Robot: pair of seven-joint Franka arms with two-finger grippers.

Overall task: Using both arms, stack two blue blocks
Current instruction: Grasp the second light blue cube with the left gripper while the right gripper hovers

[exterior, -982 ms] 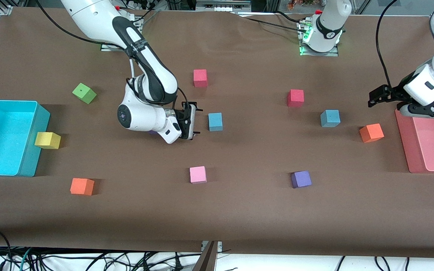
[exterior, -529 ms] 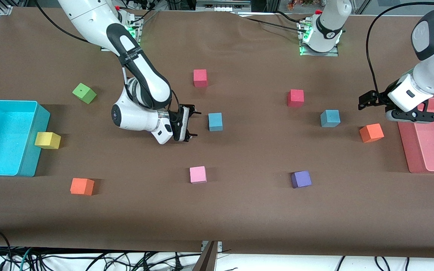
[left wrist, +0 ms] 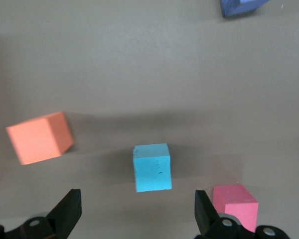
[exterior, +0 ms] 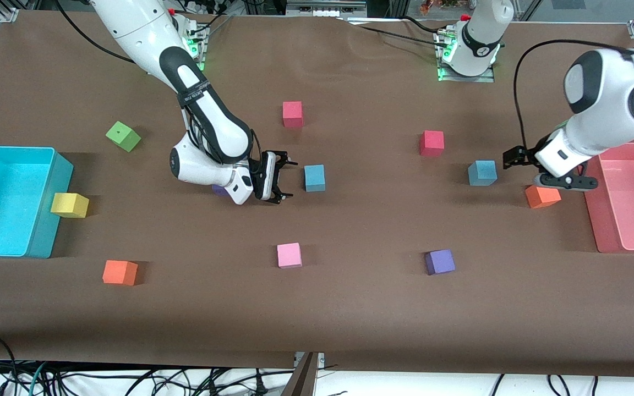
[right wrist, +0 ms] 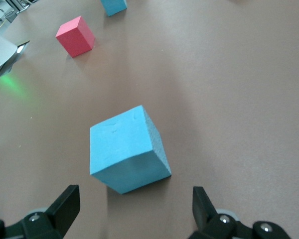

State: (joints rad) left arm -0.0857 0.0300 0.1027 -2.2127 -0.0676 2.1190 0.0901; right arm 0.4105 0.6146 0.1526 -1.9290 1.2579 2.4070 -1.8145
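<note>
Two light-blue blocks rest apart on the brown table. One blue block (exterior: pixel 314 177) (right wrist: pixel 127 149) lies mid-table. My right gripper (exterior: pixel 280 177) (right wrist: pixel 134 206) hangs low beside it, toward the right arm's end, open and empty, with the block just ahead of its fingers. The other blue block (exterior: pixel 482 172) (left wrist: pixel 152 167) sits toward the left arm's end. My left gripper (exterior: pixel 538 169) (left wrist: pixel 135 211) hovers open and empty over the table beside an orange block (exterior: pixel 542 195) (left wrist: pixel 39 138), with this blue block ahead between its fingers.
A cyan bin (exterior: pixel 47 220) stands at the right arm's end and a pink tray (exterior: pixel 592 220) at the left arm's end. Scattered cubes: red (exterior: pixel 292 114), red (exterior: pixel 431 143), green (exterior: pixel 123 136), yellow (exterior: pixel 69 204), orange (exterior: pixel 120 272), pink (exterior: pixel 289 255), purple (exterior: pixel 440 262).
My left arm has swung from over the pink tray toward the blue block near it, dropping lower. My right gripper has shifted only slightly beside its block. Both stay open.
</note>
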